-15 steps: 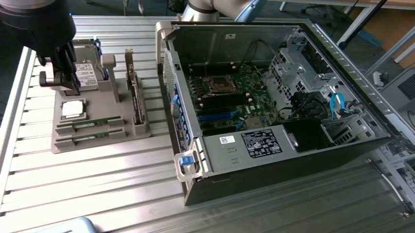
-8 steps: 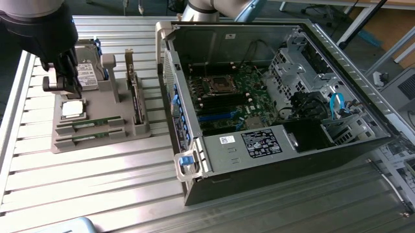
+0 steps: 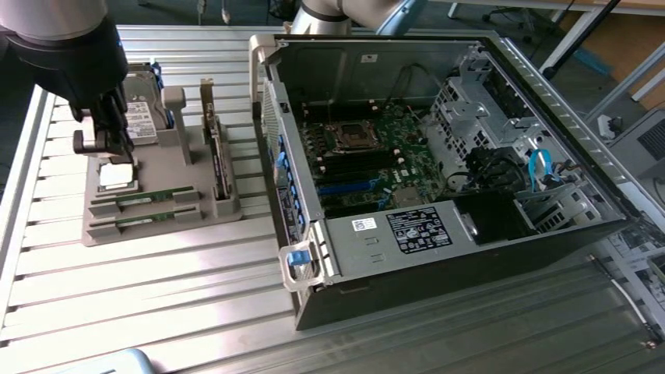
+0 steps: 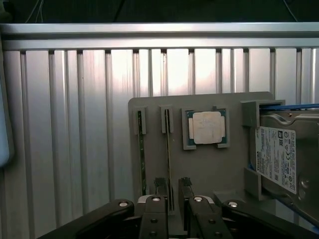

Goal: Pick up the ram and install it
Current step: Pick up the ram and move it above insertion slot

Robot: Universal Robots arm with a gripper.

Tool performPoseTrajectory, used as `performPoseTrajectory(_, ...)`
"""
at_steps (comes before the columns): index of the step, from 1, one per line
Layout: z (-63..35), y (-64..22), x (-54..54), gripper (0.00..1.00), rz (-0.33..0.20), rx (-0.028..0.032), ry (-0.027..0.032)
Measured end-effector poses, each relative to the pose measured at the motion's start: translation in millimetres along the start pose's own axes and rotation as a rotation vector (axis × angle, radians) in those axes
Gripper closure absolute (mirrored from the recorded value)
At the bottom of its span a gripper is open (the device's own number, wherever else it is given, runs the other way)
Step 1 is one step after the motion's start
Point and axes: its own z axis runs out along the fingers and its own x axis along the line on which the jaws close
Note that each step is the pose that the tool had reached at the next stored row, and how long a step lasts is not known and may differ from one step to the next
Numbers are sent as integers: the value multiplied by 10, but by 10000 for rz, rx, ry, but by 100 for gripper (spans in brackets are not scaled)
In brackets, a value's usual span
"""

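Fingers (image 4: 160,186) of the gripper (image 4: 172,188) stand a little apart, clamped on nothing. From the wrist view we read the gap: one finger either side of the ram (image 4: 169,159), near one end of the stick. We cannot tell if either finger touches it.

The ram sits on edge in a slot of the grey holder (image 4: 204,172), between a second ram stick (image 4: 141,154) and the square CPU chip (image 4: 207,127). Neither stick is lifted. Beyond the CPU chip we see the hard drive (image 4: 279,159), its white label facing the wrist camera.

From the exterior view we get the wider layout. The arm (image 3: 62,39) hangs over the holder at the exterior view's left. An expansion card (image 3: 216,156) stands upright on the holder's side nearest the case. The open computer case (image 3: 561,241) lies at the exterior view's right, well apart from the ram, on the same slatted aluminium table (image 3: 156,312). Inside it we note the motherboard (image 3: 390,156) with its CPU socket (image 3: 348,136). A blue latch (image 3: 298,261) sits at the case's near corner. The memory slots look empty.
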Motion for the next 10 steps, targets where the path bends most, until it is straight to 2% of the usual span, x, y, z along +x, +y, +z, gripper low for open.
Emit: performPoseTrajectory(10, 96, -1, 3, 76, 0, -1, 0)
